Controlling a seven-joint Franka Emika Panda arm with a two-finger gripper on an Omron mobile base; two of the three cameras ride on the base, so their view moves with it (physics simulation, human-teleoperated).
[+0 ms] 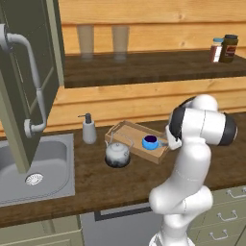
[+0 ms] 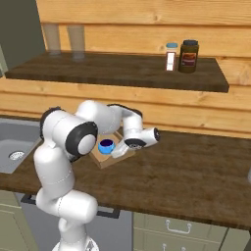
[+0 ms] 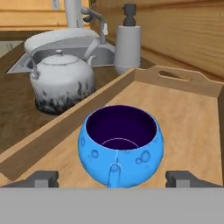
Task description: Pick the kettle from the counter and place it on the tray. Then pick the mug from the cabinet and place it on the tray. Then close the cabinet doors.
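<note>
The bright blue mug (image 3: 119,146) (image 1: 150,142) (image 2: 106,145) stands upright on the light-wood tray (image 3: 192,127) (image 1: 129,133). My gripper (image 3: 111,178) (image 2: 115,149) is low over the tray, open, one fingertip (image 3: 43,178) on each side of the mug and neither touching it. Just outside the tray's rim, the silvery kettle (image 3: 61,78) (image 1: 117,153) sits on the dark wood counter (image 1: 96,182). One grey-green cabinet door (image 1: 29,86) hangs open at the left, above the sink. The cabinet shelf (image 1: 153,67) lies above the tray.
A grey soap pump bottle (image 1: 89,129) (image 3: 127,41) stands between the sink (image 1: 43,168) and the tray. On the cabinet shelf are two drinking glasses (image 1: 86,41) at the left and two jars (image 2: 188,56) at the right. Bare counter stretches right of the tray.
</note>
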